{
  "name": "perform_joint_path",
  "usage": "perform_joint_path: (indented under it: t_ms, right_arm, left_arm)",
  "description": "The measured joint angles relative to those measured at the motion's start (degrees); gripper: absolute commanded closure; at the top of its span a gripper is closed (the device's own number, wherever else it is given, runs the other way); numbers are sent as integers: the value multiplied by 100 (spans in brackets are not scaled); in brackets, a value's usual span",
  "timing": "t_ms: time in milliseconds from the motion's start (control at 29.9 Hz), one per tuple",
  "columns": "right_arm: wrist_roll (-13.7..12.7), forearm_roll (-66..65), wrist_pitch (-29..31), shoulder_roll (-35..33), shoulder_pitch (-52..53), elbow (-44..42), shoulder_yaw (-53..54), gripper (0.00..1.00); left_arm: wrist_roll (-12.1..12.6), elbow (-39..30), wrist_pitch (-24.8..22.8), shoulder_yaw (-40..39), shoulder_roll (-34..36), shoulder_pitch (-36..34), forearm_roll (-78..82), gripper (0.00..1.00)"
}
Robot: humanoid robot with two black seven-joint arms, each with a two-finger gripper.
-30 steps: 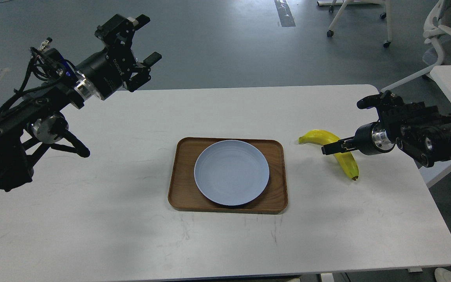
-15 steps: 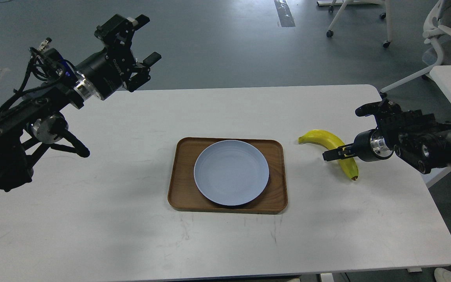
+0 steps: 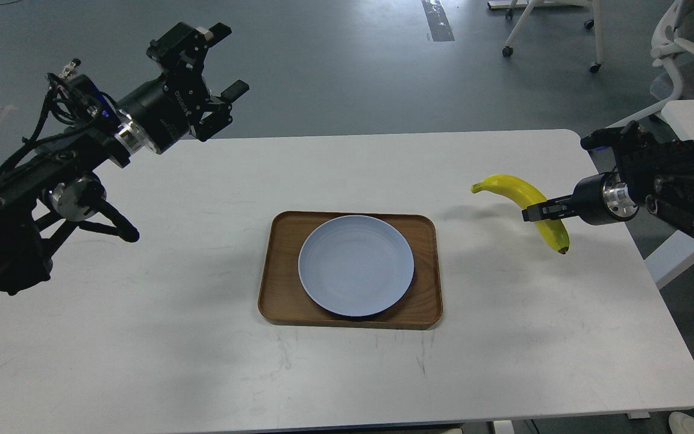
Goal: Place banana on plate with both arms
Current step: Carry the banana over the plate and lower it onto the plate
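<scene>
Near the right edge of the table, the right gripper [image 3: 531,213] has its jaws pinching the banana [image 3: 525,194] at about mid-length, the fruit hanging clear of the table with its shadow on the white surface below. Its stem end points toward the table's middle and its dark tip hangs down toward the near side. The banana looks light and fairly stiff, with a smooth skin that could slip or twist in a narrow pinch; judged from this view, a hold near the middle of the curve keeps it balanced, though it may swing about the jaws if moved quickly.

Between the hanging banana and the table's centre lies bare white table [image 3: 503,313], then a brown wooden tray [image 3: 278,289] carrying the pale blue-grey plate [image 3: 356,265], which is empty. The banana is well apart from the plate, off to its right and slightly toward the far edge.

Above the far left corner, the left gripper [image 3: 226,60] hovers with jaws spread, holding nothing, looped black cables trailing along its arm. White lettering runs along the left wrist housing, but it is too small and tilted to read with confidence. Office chairs stand on the grey floor beyond the far right corner.
</scene>
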Motion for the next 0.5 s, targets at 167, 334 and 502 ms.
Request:
perform_joint_path:
  t_ms: [167,334,502]
  right_arm:
    - [0,-5,0,-94,546,645,27,86]
    - [-1,-18,8,303,685,869,32,86]
    - [-1,-5,9,998,542,851,33,87]
  left_arm:
    - [0,1,-5,0,17,3,0,2]
    - [0,-3,7,-8,19,3,0,2]
    - [-2,-3,19,-75,20,7,-6,2]
